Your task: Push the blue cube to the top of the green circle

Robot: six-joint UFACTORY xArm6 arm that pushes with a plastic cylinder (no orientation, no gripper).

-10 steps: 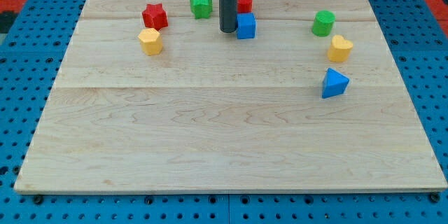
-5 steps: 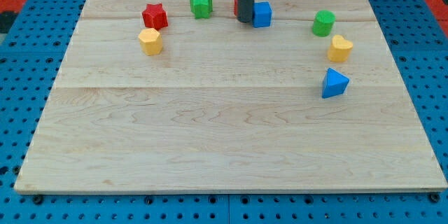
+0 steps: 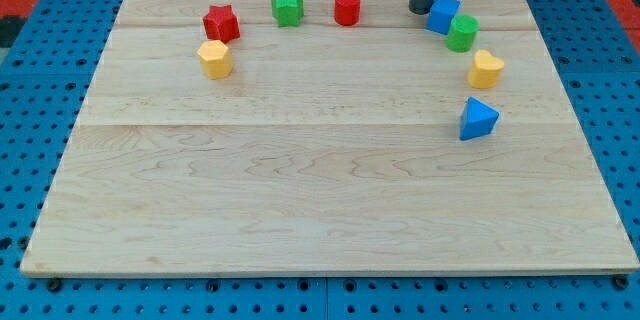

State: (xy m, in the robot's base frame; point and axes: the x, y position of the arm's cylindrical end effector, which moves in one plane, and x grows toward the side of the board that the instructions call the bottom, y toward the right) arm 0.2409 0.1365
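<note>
The blue cube (image 3: 443,14) sits near the view's top right, touching the upper left side of the green circle (image 3: 462,33). My tip (image 3: 421,11) stands right against the blue cube's left side. The dark rod rises from it out of the view's top.
A red cylinder (image 3: 347,7), a green star (image 3: 287,7), a red star (image 3: 221,23) and a yellow hexagon (image 3: 214,59) lie along the top left. A yellow heart (image 3: 485,68) and a blue triangle (image 3: 477,119) lie below the green circle. The wooden board (image 3: 320,190) rests on a blue pegboard.
My tip has pushed the blue cube to the right along the board's top, from beside the red cylinder up against the green circle. The red cylinder now shows fully.
</note>
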